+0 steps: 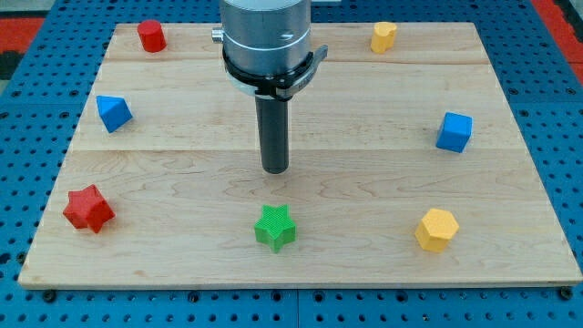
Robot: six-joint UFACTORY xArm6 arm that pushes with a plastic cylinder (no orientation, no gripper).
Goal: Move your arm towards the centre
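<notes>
My tip [274, 169] is the lower end of a dark rod hanging from a grey arm at the view's top middle. It stands near the middle of the wooden board [364, 182], touching no block. A green star block [275, 227] lies just below it toward the view's bottom. A red star block [88, 209] lies at the bottom left and a yellow hexagonal block [436, 229] at the bottom right. A blue block [114, 113] lies at the left and a blue cube [454, 132] at the right.
A red cylinder block [151, 36] lies at the top left and a yellow block [383, 36] at the top right. The board rests on a blue perforated table [27, 128]. A red surface [27, 23] shows in the top corners.
</notes>
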